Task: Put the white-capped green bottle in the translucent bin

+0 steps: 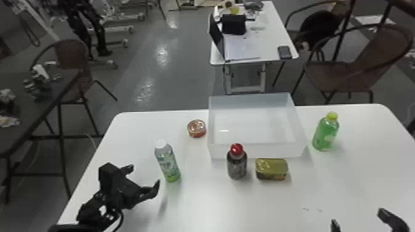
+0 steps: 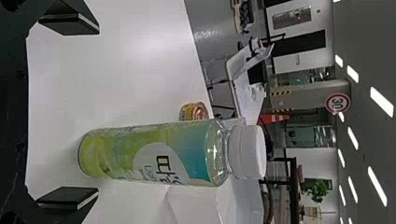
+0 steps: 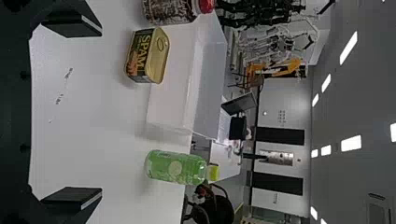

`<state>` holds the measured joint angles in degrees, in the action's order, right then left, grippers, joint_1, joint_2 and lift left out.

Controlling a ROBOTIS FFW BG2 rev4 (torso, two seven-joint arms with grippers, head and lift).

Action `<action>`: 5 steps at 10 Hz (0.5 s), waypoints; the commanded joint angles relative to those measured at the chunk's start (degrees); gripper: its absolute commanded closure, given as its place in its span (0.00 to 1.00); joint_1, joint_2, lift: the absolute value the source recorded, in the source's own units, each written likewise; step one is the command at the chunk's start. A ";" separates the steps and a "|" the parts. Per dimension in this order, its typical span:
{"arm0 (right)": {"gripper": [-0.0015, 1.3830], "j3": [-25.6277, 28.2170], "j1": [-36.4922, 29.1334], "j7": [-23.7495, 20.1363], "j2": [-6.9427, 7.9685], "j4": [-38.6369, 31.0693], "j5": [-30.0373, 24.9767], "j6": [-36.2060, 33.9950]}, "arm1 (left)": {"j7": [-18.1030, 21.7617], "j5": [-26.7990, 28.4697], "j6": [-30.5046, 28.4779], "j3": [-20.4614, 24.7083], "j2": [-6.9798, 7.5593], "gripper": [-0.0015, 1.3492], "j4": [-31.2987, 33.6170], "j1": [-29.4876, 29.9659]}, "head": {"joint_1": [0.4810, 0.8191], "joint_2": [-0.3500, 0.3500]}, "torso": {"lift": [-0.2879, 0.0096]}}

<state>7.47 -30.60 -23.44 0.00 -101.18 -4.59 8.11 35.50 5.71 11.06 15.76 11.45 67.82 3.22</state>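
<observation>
Grey floor (image 1: 166,64) is seen behind a white table (image 1: 203,203), with a dark table (image 1: 27,105) at the left and a laptop (image 1: 218,37) on a farther desk (image 1: 271,37). On the green bottle (image 1: 168,163), dark characters are printed over a pale round patch, which is turned toward the left wrist camera. Large lettering is also borne by the oblong tin (image 1: 271,169). The green bottle is stood upright, long axis vertical, white cap (image 1: 161,143) uppermost, on the table left of the bin (image 1: 257,151). The left gripper (image 1: 144,176) is held near it, fingers spread, nothing gripped. The right gripper (image 1: 357,217) is likewise spread and empty, at the head view's lower right. A yellow-capped bottle (image 1: 325,134) is placed right of the bin.
</observation>
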 commanded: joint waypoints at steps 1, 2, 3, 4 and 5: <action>0.07 -0.17 0.37 -0.12 0.05 0.19 -0.16 -0.20 | 2.03 0.97 0.36 -1.61 1.65 0.07 -4.37 -4.10 | 0.63 0.73 | 0.87; 0.07 -0.26 0.45 -0.21 0.05 0.37 -0.07 -0.29 | 4.22 1.14 0.80 -2.40 2.18 0.06 -7.36 -6.65 | 0.63 0.72 | 0.87; 0.07 -0.43 0.63 -0.21 0.05 0.54 -0.07 -0.37 | 6.24 1.23 1.33 -3.46 2.62 0.06 -10.17 -8.93 | 0.63 0.71 | 0.87; 0.07 -0.52 0.80 -0.30 0.05 0.72 -0.07 -0.46 | 7.91 1.23 1.95 -4.69 2.97 0.05 -13.16 -11.22 | 0.63 0.70 | 0.87; 0.07 -0.52 1.16 -0.47 0.05 0.89 -0.07 -0.46 | 9.15 1.14 2.39 -6.09 3.32 0.04 -16.14 -13.41 | 0.63 0.68 | 0.87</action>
<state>6.95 -29.64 -23.88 0.00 -100.40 -4.67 7.64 44.55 6.92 13.20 10.52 14.55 53.53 -8.78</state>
